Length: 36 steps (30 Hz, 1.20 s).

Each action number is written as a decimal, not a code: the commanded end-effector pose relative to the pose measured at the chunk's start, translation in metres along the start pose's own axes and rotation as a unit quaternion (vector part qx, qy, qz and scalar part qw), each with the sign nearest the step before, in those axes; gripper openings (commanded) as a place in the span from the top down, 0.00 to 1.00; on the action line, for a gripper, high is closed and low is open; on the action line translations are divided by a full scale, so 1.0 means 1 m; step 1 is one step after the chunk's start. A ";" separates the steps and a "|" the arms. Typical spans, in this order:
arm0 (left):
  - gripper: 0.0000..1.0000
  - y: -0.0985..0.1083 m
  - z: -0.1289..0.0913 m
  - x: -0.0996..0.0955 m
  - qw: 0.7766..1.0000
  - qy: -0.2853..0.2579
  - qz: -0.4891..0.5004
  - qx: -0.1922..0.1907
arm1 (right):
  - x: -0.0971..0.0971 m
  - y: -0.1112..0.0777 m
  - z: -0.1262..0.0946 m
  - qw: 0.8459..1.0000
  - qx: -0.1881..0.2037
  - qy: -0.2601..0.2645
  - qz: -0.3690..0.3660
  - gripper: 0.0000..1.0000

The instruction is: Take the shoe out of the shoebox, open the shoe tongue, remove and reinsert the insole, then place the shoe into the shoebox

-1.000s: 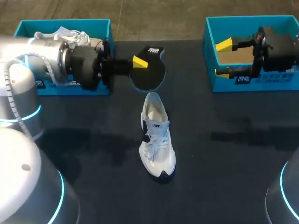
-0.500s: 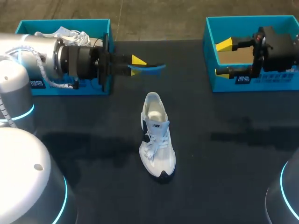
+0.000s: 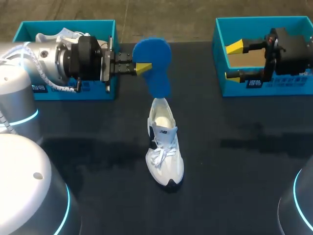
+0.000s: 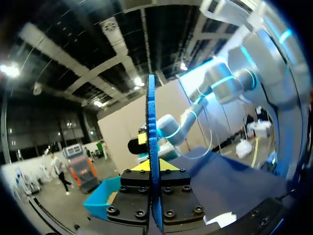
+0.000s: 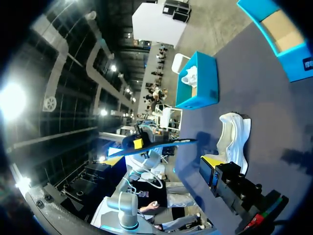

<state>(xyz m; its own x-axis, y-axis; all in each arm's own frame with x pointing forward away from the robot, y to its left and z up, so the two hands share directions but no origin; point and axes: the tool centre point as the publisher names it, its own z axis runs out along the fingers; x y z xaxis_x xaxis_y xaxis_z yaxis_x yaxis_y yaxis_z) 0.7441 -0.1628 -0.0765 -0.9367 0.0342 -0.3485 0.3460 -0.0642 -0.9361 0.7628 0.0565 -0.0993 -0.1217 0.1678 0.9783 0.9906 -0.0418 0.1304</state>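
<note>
My left claw (image 3: pixel 144 68) has rolled at the wrist; a second ago the insole (image 3: pixel 153 56) showed its dark side to the head camera, half a second ago only a thin edge, and now its flat blue face; the claw itself has barely shifted, and my right claw (image 3: pixel 234 61) has not moved at all. The left claw is clamped on the insole near one long edge, one yellow tip showing in front of it and the other hidden behind; the insole hangs above the table (image 3: pixel 244 147), its narrow end just over the heel of the shoe (image 3: pixel 164 147).

The shoe is white with dark patches at the toe and side; it lies on its sole mid-table, toe toward the camera, laces loose, the tongue pulled up so that the pale inside shows.

My right claw hangs over the right shoebox (image 3: pixel 264 20), fingers spread wide, nothing between them; the brown floor of that box shows beneath it. The left shoebox (image 3: pixel 29 27) holds a second white shoe (image 3: pixel 63 35).

The left wrist camera sees the insole only as a thin blue blade rising between my fingers; the right wrist camera sees it from the side, a dark sliver, with the shoe's heel standing ahead of my own finger.
</note>
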 end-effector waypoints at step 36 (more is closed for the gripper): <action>1.00 -0.009 0.004 -0.002 0.737 -0.038 -0.674 -0.028 | 0.001 -0.001 0.001 1.000 0.000 -0.002 0.001 0.00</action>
<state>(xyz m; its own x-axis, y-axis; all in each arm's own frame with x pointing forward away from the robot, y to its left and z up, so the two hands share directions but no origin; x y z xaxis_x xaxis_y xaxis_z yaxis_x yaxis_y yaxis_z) 0.7425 -0.1675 -0.0684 -0.7985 -0.0346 0.6011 -0.6020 0.0441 -0.7972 0.7628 0.0565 -0.0993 -0.1217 0.1677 0.9783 0.9906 -0.0418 0.1304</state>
